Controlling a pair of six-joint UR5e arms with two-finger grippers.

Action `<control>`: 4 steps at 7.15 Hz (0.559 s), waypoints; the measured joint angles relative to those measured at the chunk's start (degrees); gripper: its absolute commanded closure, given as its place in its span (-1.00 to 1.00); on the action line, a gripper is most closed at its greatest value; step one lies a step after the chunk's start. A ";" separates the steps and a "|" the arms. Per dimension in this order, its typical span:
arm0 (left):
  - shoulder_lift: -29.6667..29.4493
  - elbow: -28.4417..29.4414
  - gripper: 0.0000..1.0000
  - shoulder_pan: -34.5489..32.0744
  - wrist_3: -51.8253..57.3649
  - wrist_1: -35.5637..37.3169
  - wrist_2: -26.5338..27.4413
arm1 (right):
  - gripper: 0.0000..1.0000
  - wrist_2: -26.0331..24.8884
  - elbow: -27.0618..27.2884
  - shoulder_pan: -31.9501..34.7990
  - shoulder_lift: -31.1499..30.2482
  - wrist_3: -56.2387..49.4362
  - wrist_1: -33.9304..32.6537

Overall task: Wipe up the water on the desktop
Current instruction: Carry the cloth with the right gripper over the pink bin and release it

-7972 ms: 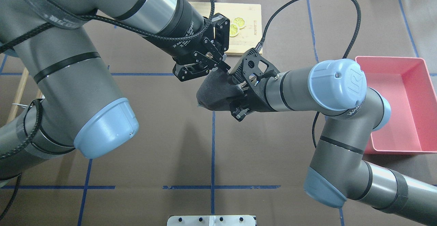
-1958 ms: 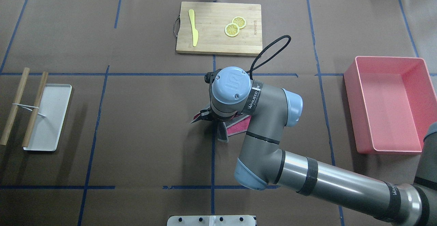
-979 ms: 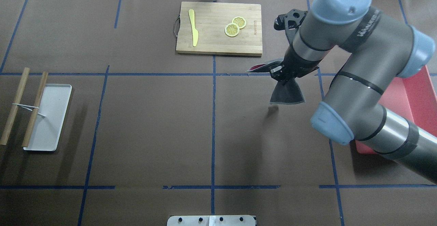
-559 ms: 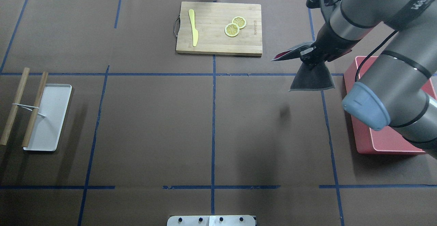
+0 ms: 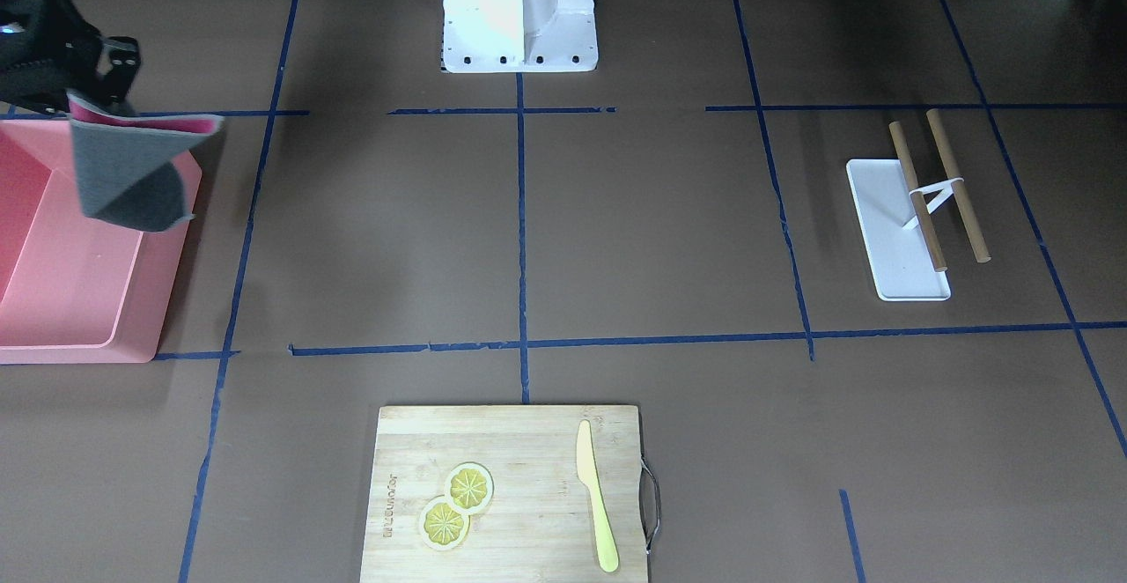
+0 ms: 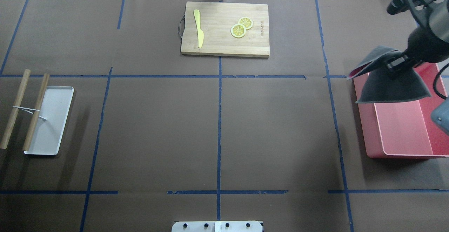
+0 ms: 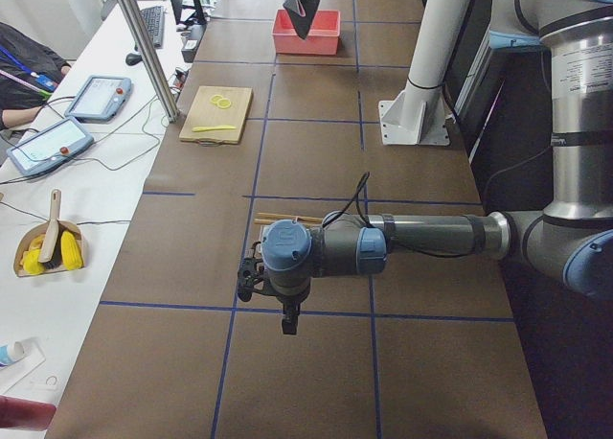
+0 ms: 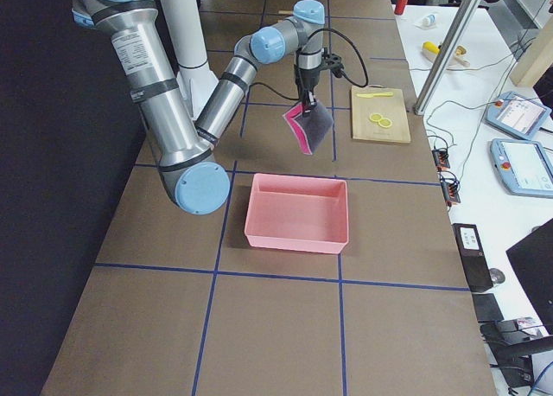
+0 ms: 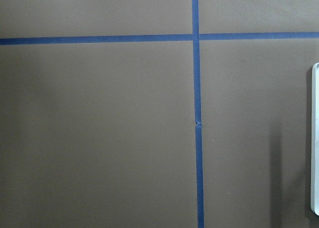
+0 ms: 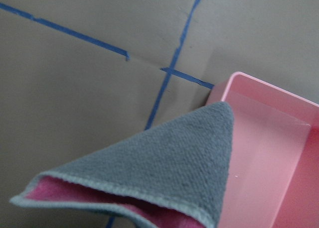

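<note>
The desktop point(image 6: 158, 120) is brown with blue tape lines; I see no water on it. My right gripper point(image 6: 395, 65) is shut on a grey cloth with a pink inner side point(image 6: 389, 84) and holds it in the air over the left rim of the pink bin point(image 6: 403, 137). The cloth also shows in the front-facing view point(image 5: 123, 169), below the gripper point(image 5: 92, 99), and in the right wrist view point(image 10: 164, 173). My left gripper point(image 7: 287, 316) shows only in the exterior left view, high over the near desktop. I cannot tell if it is open or shut.
A wooden cutting board point(image 6: 224, 44) with two lemon slices point(image 6: 241, 27) and a yellow knife point(image 6: 199, 28) lies at the back middle. A white tray point(image 6: 52, 127) with two tied wooden sticks point(image 6: 14, 109) lies at the far left. The robot base plate point(image 6: 217, 226) is at the front edge.
My right gripper has carried the cloth from the middle of the desktop to the right, up over the pink bin's left rim. The left arm has left the overhead view.
</note>
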 measured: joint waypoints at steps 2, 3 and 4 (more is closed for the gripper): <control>0.01 -0.01 -1.00 0.00 0.00 0.00 -0.04 | 0.72 4.29 0.43 6.70 -8.71 -11.59 0.86; -0.01 -0.02 -1.00 0.00 -0.03 -0.02 -0.07 | -0.98 5.23 -0.48 8.12 -12.27 -14.40 3.83; -0.04 -0.05 -1.00 0.00 -0.41 -0.09 -0.07 | -1.00 5.68 -2.34 8.66 -14.45 -15.51 7.53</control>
